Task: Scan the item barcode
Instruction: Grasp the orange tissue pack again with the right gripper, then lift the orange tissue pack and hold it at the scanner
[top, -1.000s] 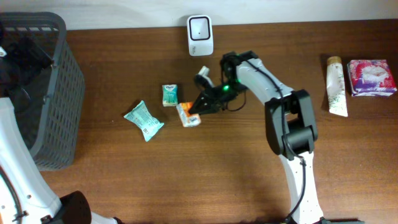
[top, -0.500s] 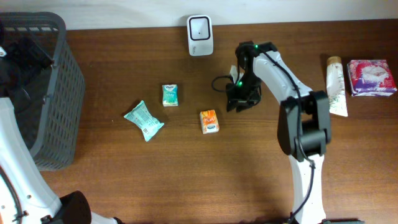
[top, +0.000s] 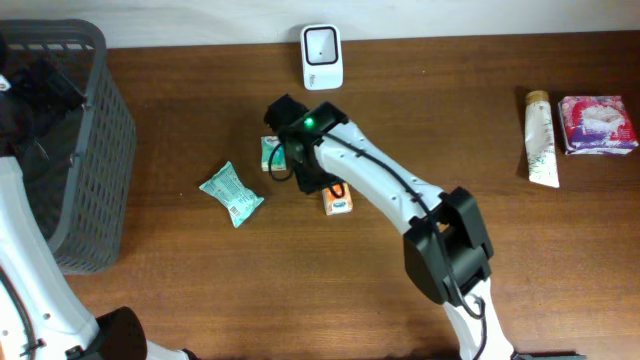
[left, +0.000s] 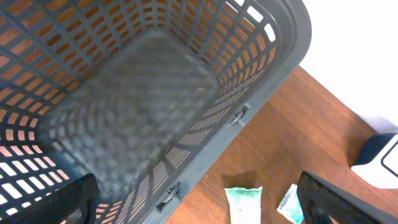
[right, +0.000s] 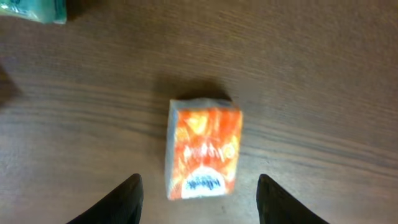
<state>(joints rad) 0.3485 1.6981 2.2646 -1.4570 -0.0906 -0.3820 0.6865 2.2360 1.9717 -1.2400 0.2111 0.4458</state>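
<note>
basket far left; l gripper over it, fingers wide apart, empty; teal packet, teal box on table; r gripper above orange box, fingers apart either side, no contact; box flat mid-table, near side of scanner; tube, pink pack far right

Bare surface on both sides of the orange pack lying between the spread fingers, with a teal pack farther ahead to their left.
</note>
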